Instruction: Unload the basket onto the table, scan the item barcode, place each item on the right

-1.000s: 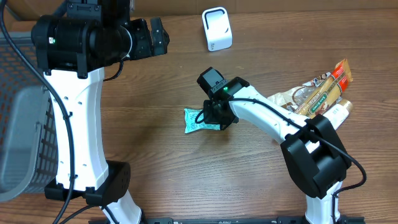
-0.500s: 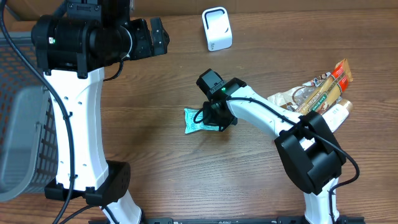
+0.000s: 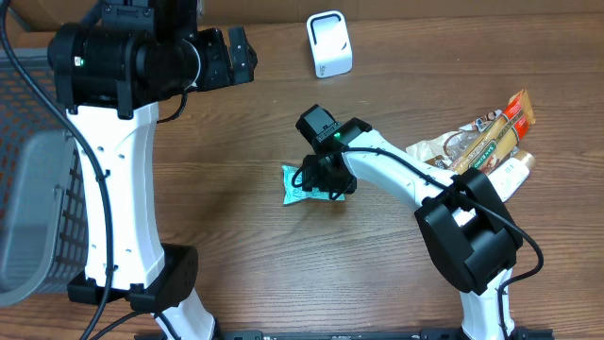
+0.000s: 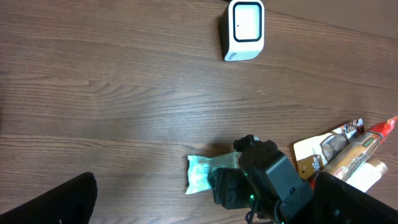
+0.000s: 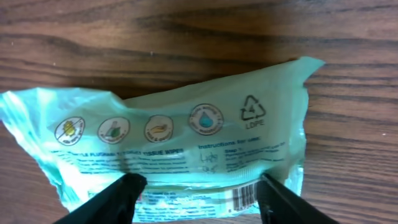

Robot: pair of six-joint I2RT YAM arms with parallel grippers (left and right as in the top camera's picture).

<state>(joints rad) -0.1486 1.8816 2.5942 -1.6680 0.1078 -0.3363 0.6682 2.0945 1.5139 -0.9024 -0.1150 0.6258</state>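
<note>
Item: We see 1 pale green packet (image 5: 174,140) lying flat on the wooden table (image 3: 236,217), near its middle, with the printed face toward the right wrist camera.
Print: We can make out 4 round icons, a recycling triangle and small text. A strip of barcode (image 5: 244,196) sits at the packet's lower edge, between the fingertips.
Right gripper: The right gripper (image 5: 199,194) hangs directly over the packet. Its 2 fingers (image 5: 118,196) are spread apart toward the packet's 2 ends, so we read it as released, gripping nothing.
Left gripper: The left gripper (image 3: 241,52) is raised at the far left of the table, well apart from the packet. Its jaws are wide and nothing is between them.
Scanner: A white scanner (image 3: 328,44) stands upright at the far edge of the table, well apart from the packet.
Other goods: We see a pile of snack packs (image 3: 481,142) lying at the right side, beside the right arm.
Basket: A grey mesh basket (image 3: 28,189) sits at the left edge.
</note>
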